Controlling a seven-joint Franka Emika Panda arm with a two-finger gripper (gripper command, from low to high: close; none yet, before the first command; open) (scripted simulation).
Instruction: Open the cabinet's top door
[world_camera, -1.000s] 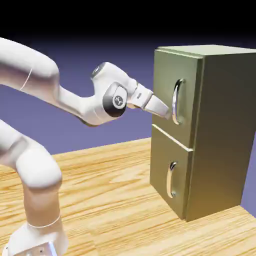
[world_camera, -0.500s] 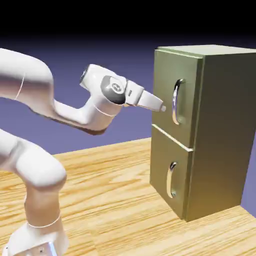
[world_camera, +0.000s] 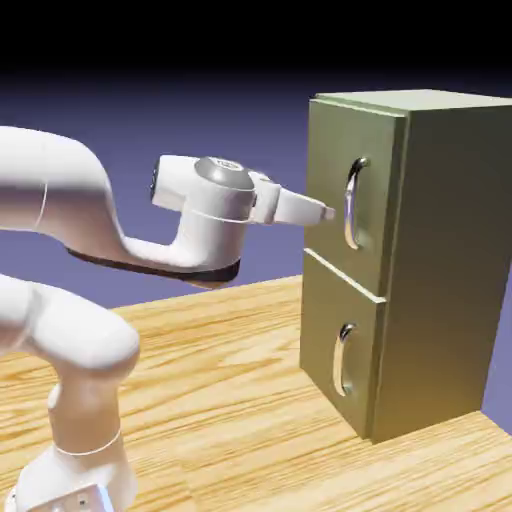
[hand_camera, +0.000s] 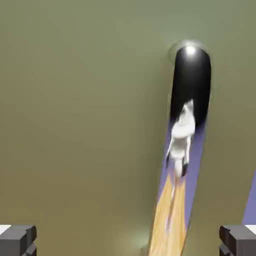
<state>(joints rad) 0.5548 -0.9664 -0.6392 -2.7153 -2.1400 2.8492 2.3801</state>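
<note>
The gripper is wide open and holds nothing; its tips are near the long silver handle of the top door. This handle stands upright on the door, toward the edge at the cabinet's near corner. The door is closed on the cabinet.

In the hand view the handle lies between the fingertips, but more to the right one. I think it is good to centre it first, then go forward straight, so no finger knocks the bar, and only then close and pull.
</note>
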